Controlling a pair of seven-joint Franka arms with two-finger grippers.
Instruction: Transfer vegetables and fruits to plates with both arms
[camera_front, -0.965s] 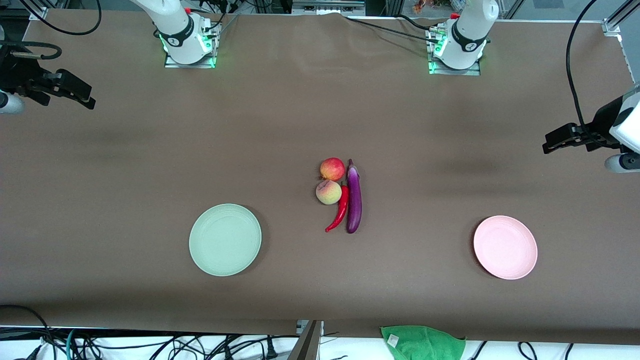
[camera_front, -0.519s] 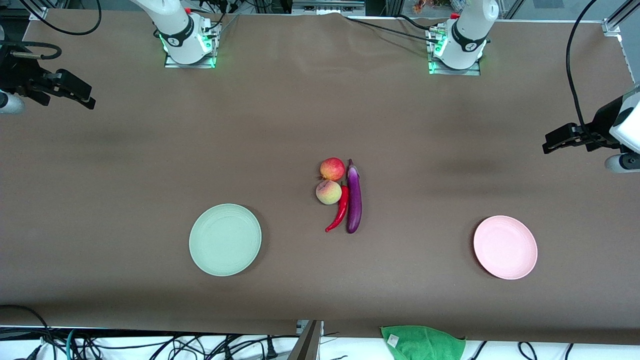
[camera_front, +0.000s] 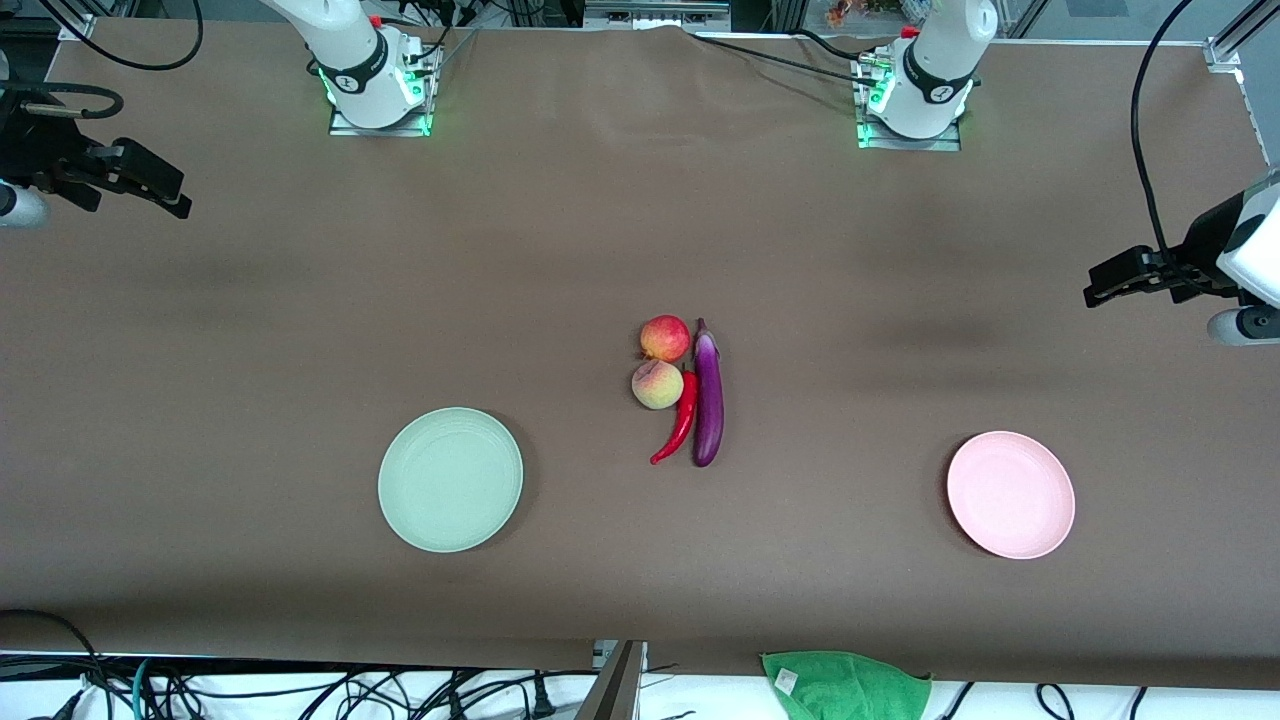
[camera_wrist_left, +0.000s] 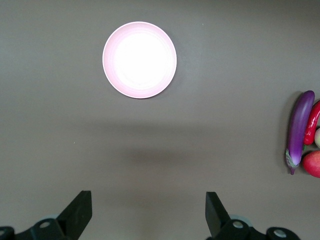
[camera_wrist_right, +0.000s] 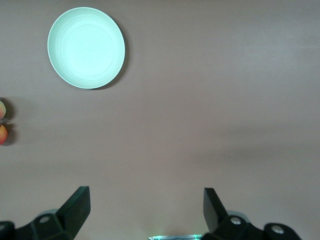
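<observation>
Fruits (camera_wrist_right: 2, 122) are cut off at the right wrist view's edge. Left gripper (camera_wrist_left: 148, 217) and right gripper (camera_wrist_right: 145, 212) are held wide open over bare table, empty.

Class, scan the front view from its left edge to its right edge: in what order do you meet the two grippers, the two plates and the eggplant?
Right gripper → green plate → eggplant → pink plate → left gripper.
</observation>
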